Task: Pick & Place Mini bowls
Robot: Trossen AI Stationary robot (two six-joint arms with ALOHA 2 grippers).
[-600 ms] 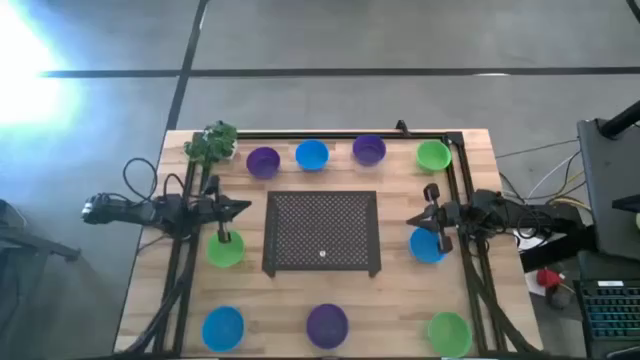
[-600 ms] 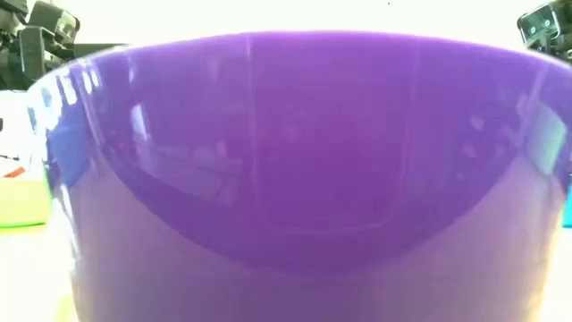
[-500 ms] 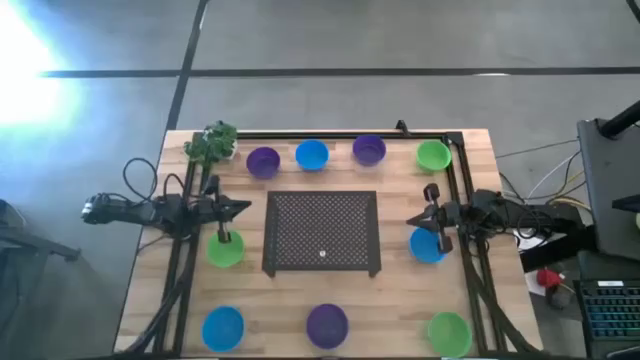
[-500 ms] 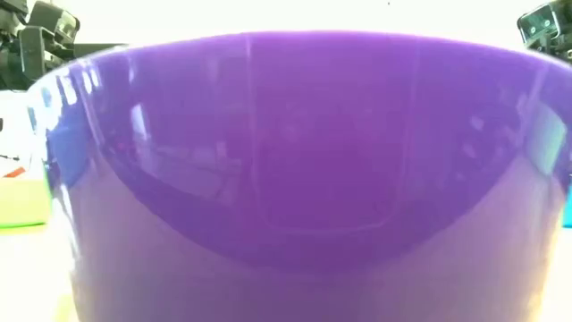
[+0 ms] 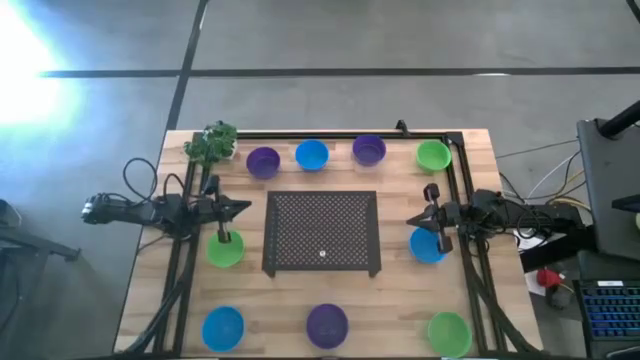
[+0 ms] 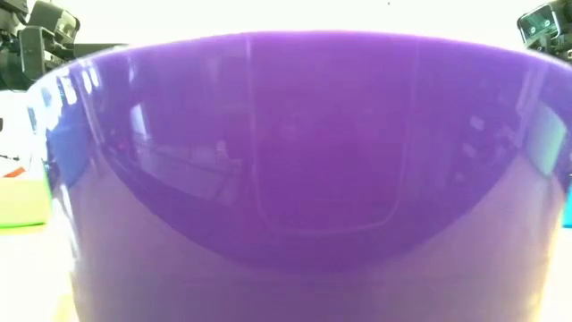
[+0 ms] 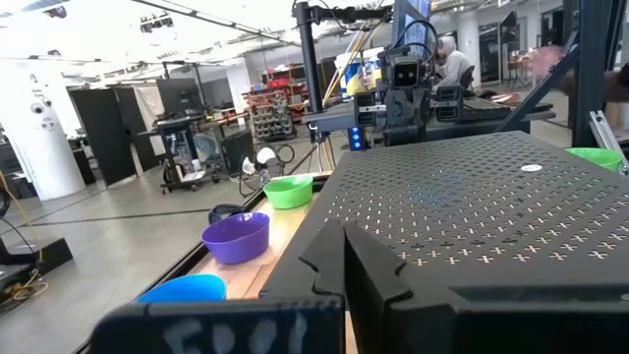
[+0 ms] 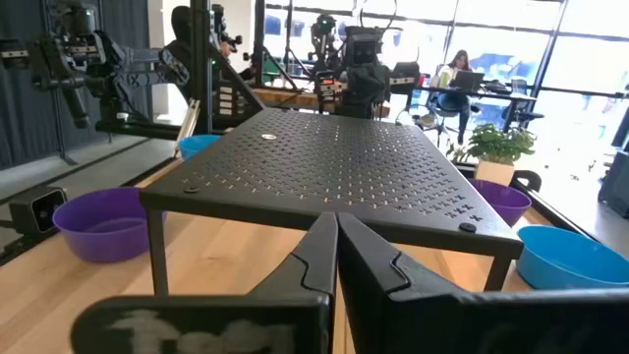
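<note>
Waiting step. My left gripper (image 5: 226, 238), fingers together, hovers near a green mini bowl (image 5: 225, 250); my right gripper (image 5: 434, 240), also together, near a blue mini bowl (image 5: 426, 246). Next: stay still, grippers shut.

Readable text: none in any view.
Left end effector (image 7: 329, 258): pale marks on the dark body in the left wrist view, too blurred to read.
Right end effector (image 8: 334, 236): similar pale marks on the body in the right wrist view, also unreadable.
Room signs: too small to tell.
</note>
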